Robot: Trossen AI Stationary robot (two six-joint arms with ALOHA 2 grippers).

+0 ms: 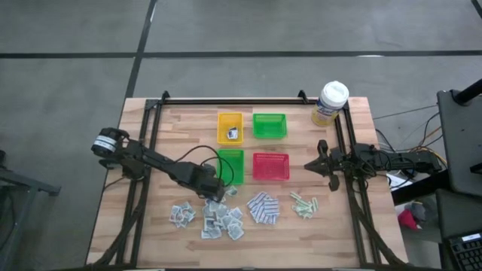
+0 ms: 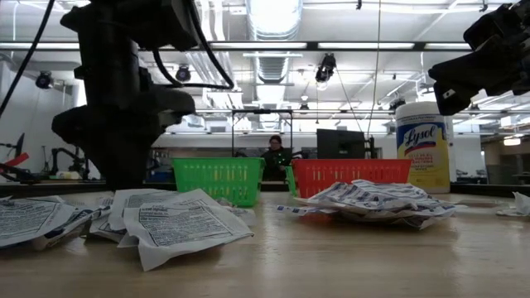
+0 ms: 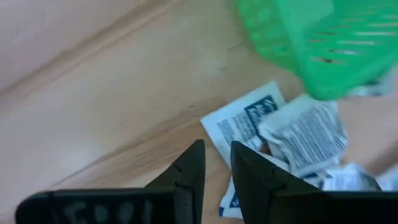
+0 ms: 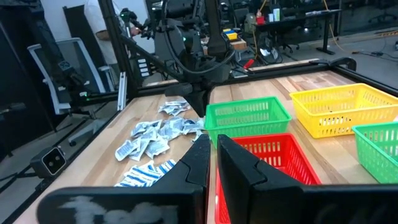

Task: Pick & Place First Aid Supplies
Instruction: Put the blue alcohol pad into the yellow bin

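White-grey sachets (image 1: 218,222) lie loose on the wooden table near its front, a smaller heap (image 1: 181,214) to their left. To their right lie blue-and-white pads (image 1: 263,208) and pale green strips (image 1: 303,205). One sachet (image 1: 233,134) lies in the yellow tray (image 1: 230,117). My left gripper (image 1: 217,188) (image 3: 217,155) points down above the sachets (image 3: 249,121) beside the near green tray (image 1: 232,175). Its fingers stand a narrow gap apart with nothing between them. My right gripper (image 1: 309,164) (image 4: 212,149) waits level at the table's right, shut and empty.
Four small trays stand mid-table: yellow, green (image 1: 269,125), green and red (image 1: 271,165). A yellow canister with a white lid (image 1: 330,103) stands at the far right corner. A black frame (image 1: 226,100) borders the table. A person (image 2: 274,157) sits in the room beyond.
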